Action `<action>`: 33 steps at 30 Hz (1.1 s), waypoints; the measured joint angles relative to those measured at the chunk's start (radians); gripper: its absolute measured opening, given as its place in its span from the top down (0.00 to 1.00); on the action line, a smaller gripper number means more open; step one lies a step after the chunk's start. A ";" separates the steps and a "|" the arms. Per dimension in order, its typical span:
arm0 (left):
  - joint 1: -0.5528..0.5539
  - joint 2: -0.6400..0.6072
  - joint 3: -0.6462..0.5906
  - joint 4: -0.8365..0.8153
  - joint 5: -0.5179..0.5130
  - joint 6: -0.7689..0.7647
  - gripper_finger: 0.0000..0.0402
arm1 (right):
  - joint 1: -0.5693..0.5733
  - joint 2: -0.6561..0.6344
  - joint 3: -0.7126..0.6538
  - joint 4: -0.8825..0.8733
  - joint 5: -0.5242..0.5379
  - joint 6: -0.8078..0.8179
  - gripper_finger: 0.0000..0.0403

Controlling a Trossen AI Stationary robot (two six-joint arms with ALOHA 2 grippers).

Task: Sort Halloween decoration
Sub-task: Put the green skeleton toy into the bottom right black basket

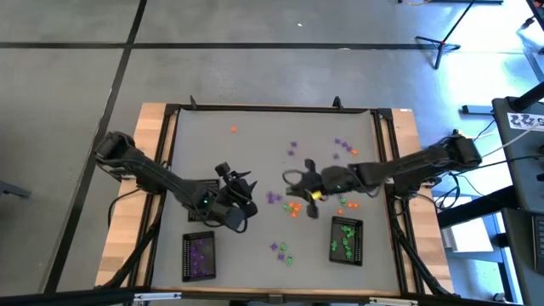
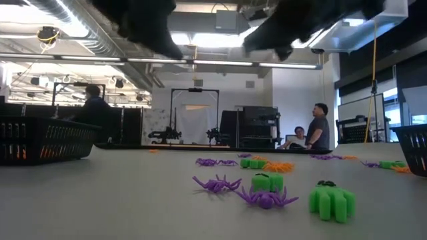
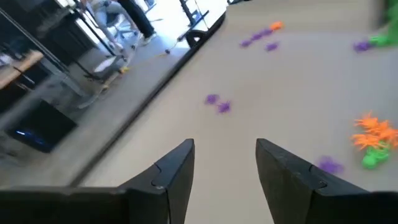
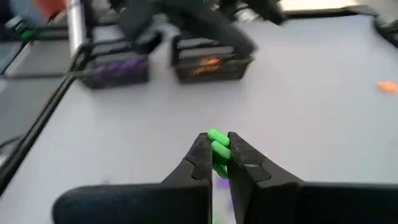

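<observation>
The tray holding purple trinkets point(image 1: 199, 256) sits at the near left of the table point(image 1: 255, 153), and it serves here as the landmark. Just beyond it and a little toward the table's middle hangs the left gripper point(image 3: 224, 168), its two dark fingers parted with bare grey tabletop showing in the gap and nothing between them. A second tray with orange pieces point(image 4: 211, 65) stands right beside the purple tray in the right wrist view. Farther right from the purple tray, past the table's centre, the loose Halloween decoration point(image 1: 293, 204) lies scattered: purple spiders point(image 2: 267, 197), orange pieces and green pieces point(image 2: 331, 200) in a cluster, with a few more purple ones toward the far side and a single orange one point(image 1: 234, 129) alone near the far edge. Over that cluster, well apart from the purple tray, the right gripper point(image 4: 219, 155) is clamped on a small green trinket point(image 4: 219, 148), pinched between its fingertips. Right of it again, level with the purple tray along the near edge, stands the tray holding green trinkets point(image 1: 346, 240).
</observation>
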State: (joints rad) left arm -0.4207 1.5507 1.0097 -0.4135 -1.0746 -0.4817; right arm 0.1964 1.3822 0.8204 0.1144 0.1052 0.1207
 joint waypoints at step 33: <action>0.186 -0.059 -0.536 1.448 0.579 0.354 0.60 | 0.533 -0.186 -0.111 -0.597 0.232 0.666 0.93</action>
State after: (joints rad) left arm -0.2343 1.4914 0.4740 1.0340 -0.4957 -0.1272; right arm 0.7290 1.1957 0.7098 -0.4826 0.3373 0.7867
